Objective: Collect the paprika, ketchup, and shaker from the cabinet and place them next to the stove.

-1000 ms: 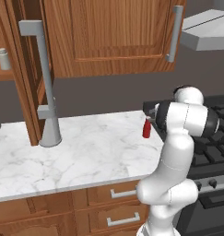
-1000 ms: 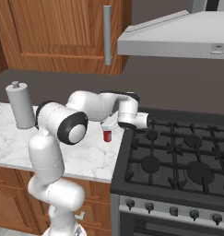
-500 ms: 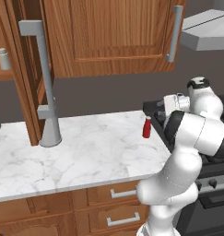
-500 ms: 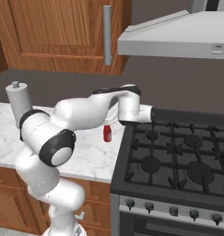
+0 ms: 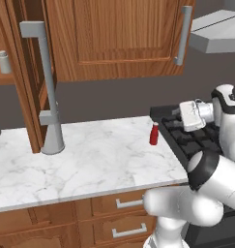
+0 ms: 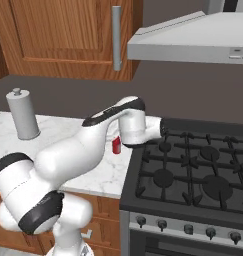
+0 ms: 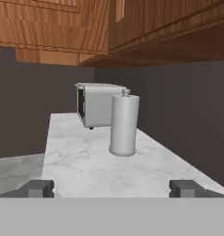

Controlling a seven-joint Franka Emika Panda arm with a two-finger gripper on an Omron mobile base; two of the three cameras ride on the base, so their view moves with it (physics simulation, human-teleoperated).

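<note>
Your gripper is spread wide and holds nothing. The ketchup stands upright on the counter, just left of the stove. The shaker waits in the open cabinet far left; approach it level and unhurried.

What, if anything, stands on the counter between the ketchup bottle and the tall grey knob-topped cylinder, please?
Nothing: in the left base view, bare marble counter runs between the ketchup and the grey cylinder.
</note>
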